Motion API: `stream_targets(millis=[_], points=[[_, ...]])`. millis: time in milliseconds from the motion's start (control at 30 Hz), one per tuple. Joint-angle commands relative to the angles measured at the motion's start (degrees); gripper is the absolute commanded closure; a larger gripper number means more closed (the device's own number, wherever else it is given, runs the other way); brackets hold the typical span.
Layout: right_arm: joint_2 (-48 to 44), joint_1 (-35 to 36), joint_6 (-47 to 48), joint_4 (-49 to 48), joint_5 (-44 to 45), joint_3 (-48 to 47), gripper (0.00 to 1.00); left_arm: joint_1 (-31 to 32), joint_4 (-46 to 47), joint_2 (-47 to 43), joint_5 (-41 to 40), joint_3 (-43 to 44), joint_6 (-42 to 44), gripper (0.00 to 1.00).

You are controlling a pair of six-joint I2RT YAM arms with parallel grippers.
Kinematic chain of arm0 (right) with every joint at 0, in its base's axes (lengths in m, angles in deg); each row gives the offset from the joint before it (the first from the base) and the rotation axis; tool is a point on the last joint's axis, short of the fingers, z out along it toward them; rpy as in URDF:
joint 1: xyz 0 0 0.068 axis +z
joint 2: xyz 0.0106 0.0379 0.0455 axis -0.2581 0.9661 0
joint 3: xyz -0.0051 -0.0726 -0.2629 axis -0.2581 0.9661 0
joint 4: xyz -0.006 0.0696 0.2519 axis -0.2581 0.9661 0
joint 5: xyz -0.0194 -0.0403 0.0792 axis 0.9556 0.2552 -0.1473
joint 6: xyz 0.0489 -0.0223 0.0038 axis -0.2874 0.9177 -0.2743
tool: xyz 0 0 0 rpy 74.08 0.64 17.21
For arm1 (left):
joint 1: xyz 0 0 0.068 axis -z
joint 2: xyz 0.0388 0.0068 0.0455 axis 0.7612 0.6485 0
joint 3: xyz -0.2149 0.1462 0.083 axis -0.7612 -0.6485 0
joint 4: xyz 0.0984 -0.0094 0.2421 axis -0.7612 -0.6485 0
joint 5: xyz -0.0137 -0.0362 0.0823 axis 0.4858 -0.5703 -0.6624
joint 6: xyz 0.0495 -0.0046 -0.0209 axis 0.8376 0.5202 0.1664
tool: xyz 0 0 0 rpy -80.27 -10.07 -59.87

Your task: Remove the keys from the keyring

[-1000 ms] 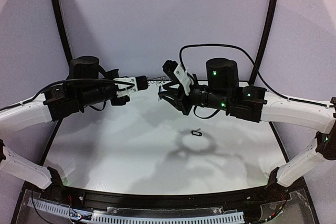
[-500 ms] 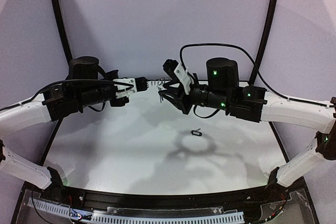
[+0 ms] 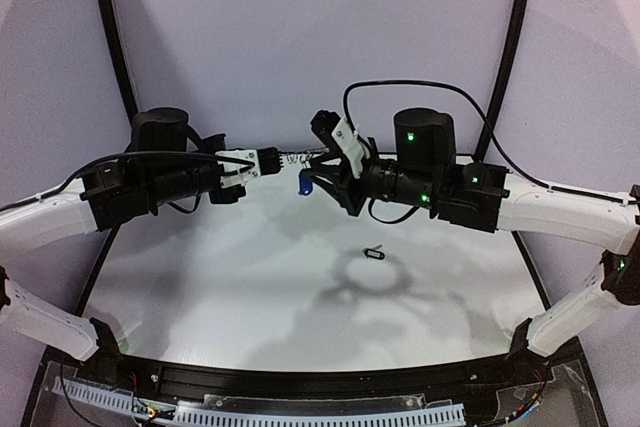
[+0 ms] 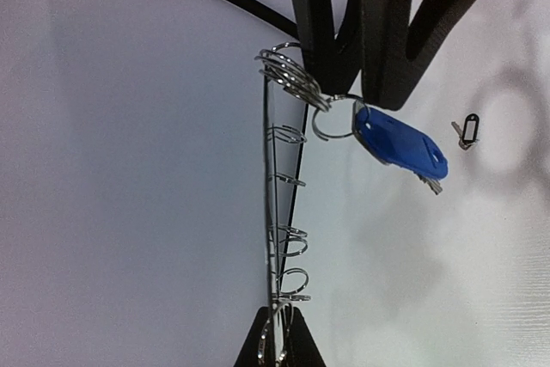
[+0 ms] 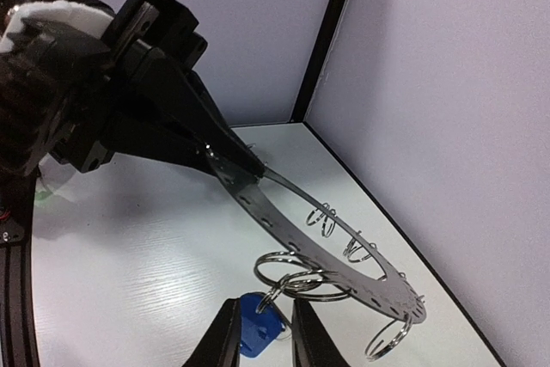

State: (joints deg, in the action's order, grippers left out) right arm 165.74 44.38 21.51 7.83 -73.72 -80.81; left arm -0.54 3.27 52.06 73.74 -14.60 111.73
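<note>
While the right claw (image 5: 265,341) hangs at the keyring's near edge, its fingers stand narrowly apart with the blue key (image 5: 256,331) just beyond their tips. They do not pinch it. Just above the claw, the key's wire loop (image 5: 296,282) hooks into the keyring (image 5: 284,217), which runs away to the left claw (image 4: 279,341) — clamped tight on the far rim, holding it clear of the counter (image 3: 240,277). Below the right claw, well apart, lies the black key (image 3: 375,252) — one off, I judge; the blue one is not yet free.
</note>
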Motion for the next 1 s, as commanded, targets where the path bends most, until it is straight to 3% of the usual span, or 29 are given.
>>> stream_targets(millis=[0, 200, 967], points=[[-0.4, 0.5, -0.5, -2.4, 0.0, -1.7, 0.78, 0.2, 1.1, -2.1, 0.9, 1.2, -0.9, 0.99], [0.3, 0.5, -1.6, -2.5, 0.0, -1.9, 0.83, 0.2, 1.8, -2.2, 0.5, 1.1, -1.1, 0.99], [2.1, 0.6, -5.5, -9.2, 1.8, 0.0, 0.82, 1.2, 2.7, -0.8, -2.8, 1.7, -1.0, 0.99]])
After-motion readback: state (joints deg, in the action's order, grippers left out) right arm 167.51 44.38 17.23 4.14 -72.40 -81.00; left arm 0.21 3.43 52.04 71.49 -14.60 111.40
